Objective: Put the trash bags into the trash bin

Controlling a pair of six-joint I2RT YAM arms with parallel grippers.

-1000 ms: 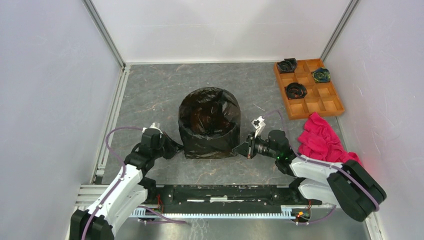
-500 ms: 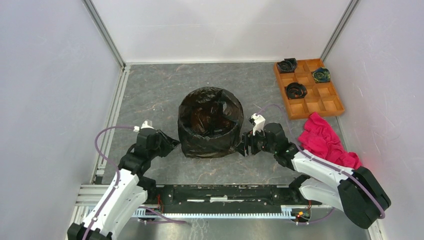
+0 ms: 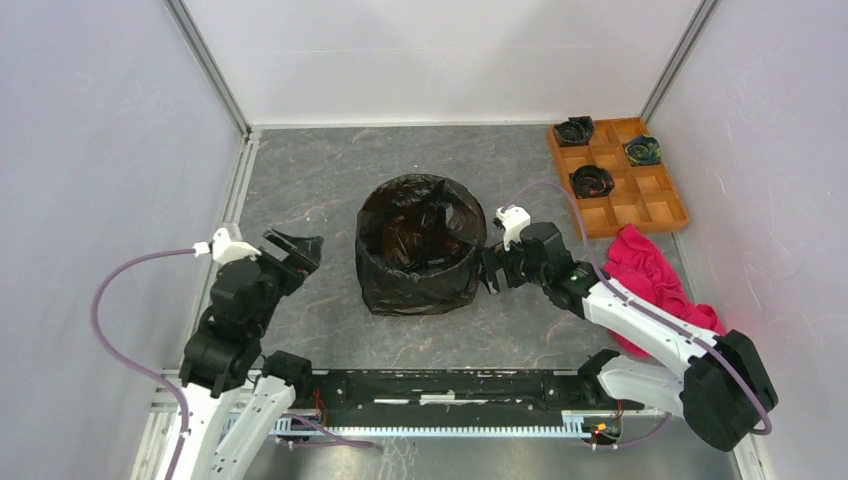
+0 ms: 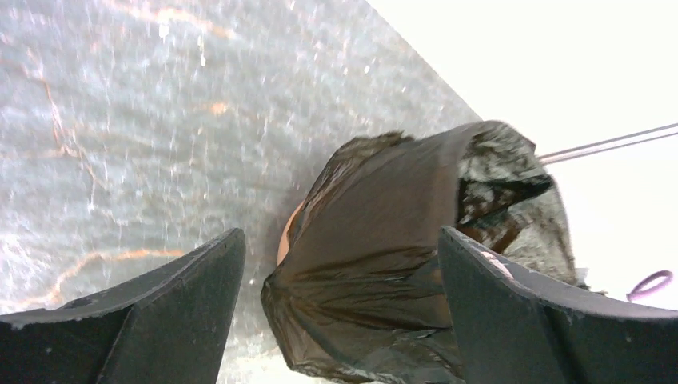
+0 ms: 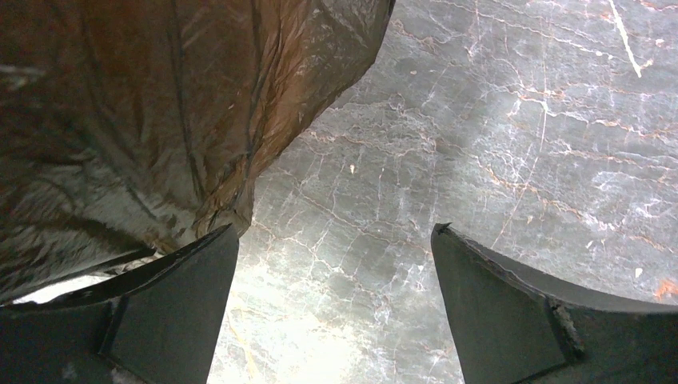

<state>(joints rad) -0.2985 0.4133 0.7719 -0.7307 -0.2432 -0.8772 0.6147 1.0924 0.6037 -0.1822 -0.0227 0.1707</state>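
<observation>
1. Two arms, and each one did something different in the last second. The left gripper point(image 3: 297, 245) was down low against the near left side of the trash bag point(image 3: 420, 245). Now it has pulled back to the left and gone up, well apart from the bag.
2. Its fingers are spread wide with nothing between them. In its own wrist view the left gripper point(image 4: 340, 236) looks across at the bag from a distance.
3. The bag sits in the middle of the table point(image 3: 320, 180). It lines the trash bin point(image 4: 285, 238), with its mouth open at the top and its black film hanging down the outside almost to the table. Only a thin bit of orange shows on the left side (the rest of the bin is covered).
4. The right gripper point(image 3: 490, 275) has let go of the bag and moved back a little, and now sits right beside the right side of the bag. Its fingers are wide apart too, and they hold nothing.
5. In the right wrist view, the bag point(image 5: 160, 96) hangs just above one finger point(image 5: 184, 288). I cannot tell if they touch.
6. To the right lies a pink cloth point(image 3: 645, 275), and in the far right corner is a tray point(image 3: 565, 180) with small black rolls point(image 3: 592, 181). None of these moved.
7. I think the job is nearly done. The left side looks finished, and the right arm may only be tidying the loose edge.
</observation>
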